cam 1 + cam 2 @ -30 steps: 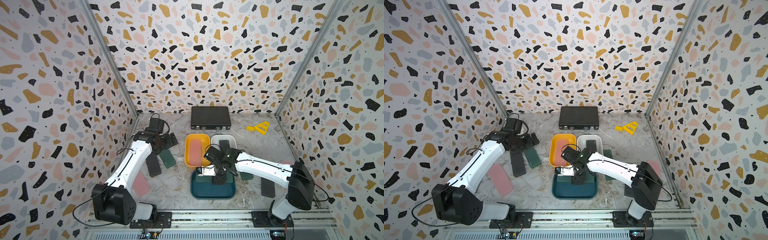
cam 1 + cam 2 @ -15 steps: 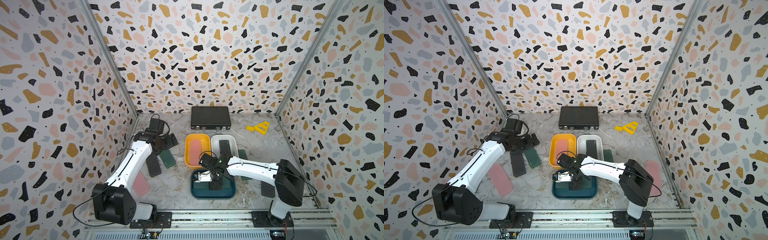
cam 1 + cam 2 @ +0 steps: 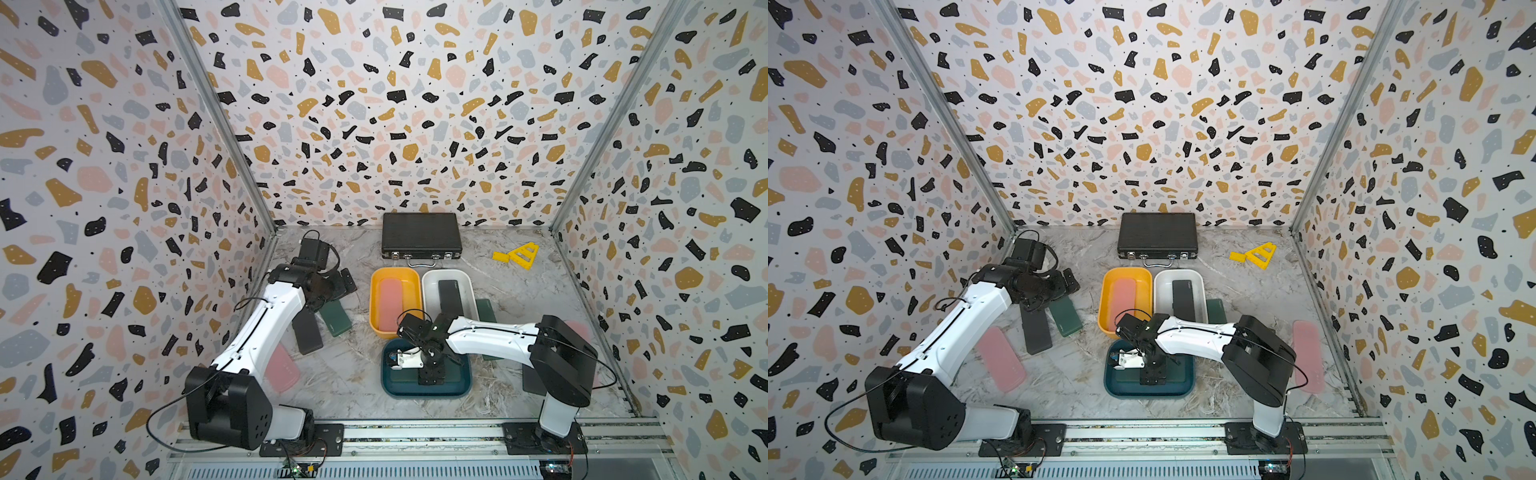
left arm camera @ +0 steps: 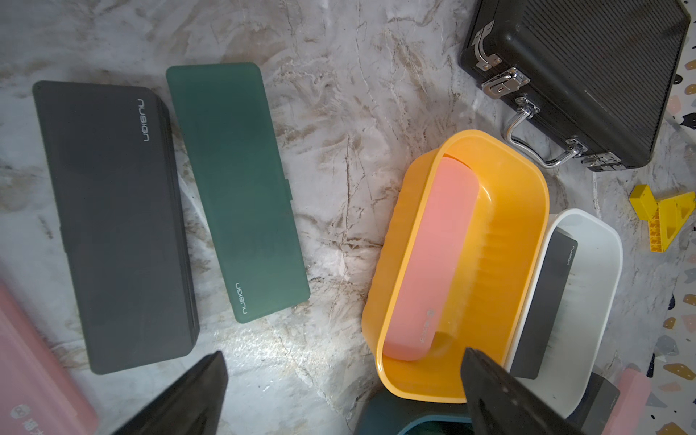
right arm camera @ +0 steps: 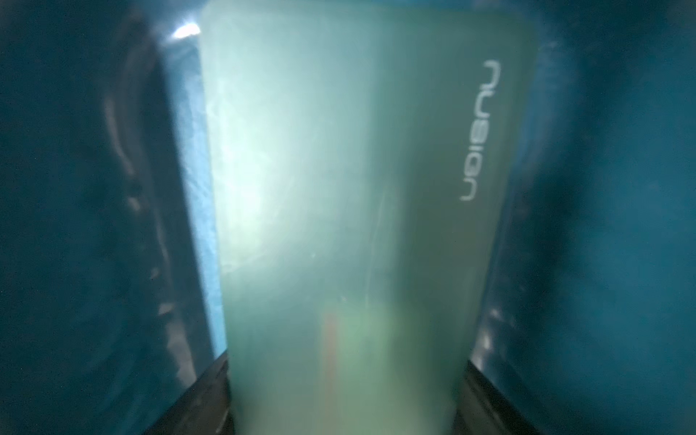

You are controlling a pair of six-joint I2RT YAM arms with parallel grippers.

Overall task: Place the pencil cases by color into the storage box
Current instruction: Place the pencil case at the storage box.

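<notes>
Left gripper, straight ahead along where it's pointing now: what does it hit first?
Most likely the bare table, in the gap between the dark green pencil case and the yellow tub. The left gripper is open and frames that gap in its wrist view; its height is unclear.

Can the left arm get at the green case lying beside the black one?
Probably yes: the left gripper is open nearby, and the green case lies flat and uncovered, with only the black case close alongside.

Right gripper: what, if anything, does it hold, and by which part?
The right gripper holds a dark green flat plastic pencil case by its two long edges, inside the teal tub.
</notes>
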